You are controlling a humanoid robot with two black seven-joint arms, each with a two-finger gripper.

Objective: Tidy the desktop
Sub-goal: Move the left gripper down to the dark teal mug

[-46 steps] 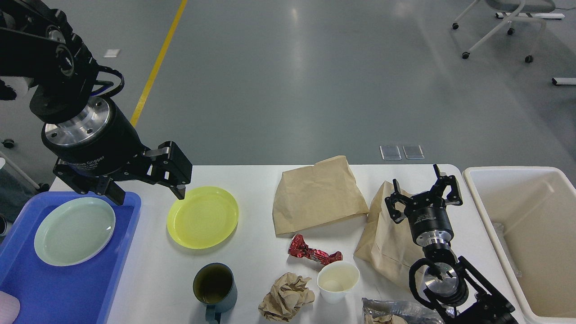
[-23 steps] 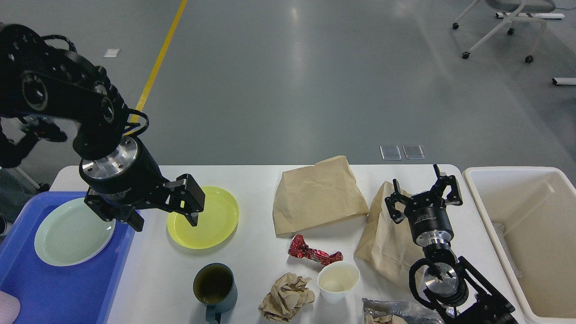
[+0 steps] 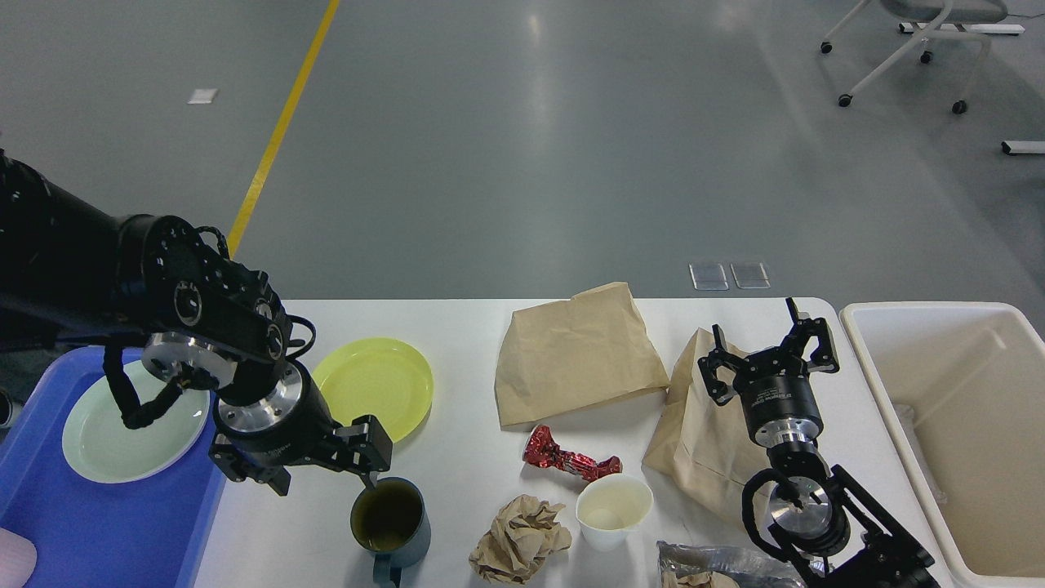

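Presently, the desktop [image 3: 457, 482] spans the lower view. At 9 o'clock the tray [image 3: 98, 531] holds a pale plate [image 3: 114, 441]; the bin [image 3: 963, 425] at 3 o'clock looks nearly bare inside. The mug [image 3: 390, 523] is dark inside; the cup [image 3: 612, 510] shows little inside. Left gripper [image 3: 322, 474] is spread wide and empty, one fingertip [image 3: 369, 478] at the mug's rim; contact cannot be confirmed. Right gripper [image 3: 771, 355] is spread, empty, over a bag [image 3: 694, 441].

Cluttered desktop [image 3: 457, 327] — plate [image 3: 377, 387], bags [image 3: 576, 351], mug [image 3: 390, 519]
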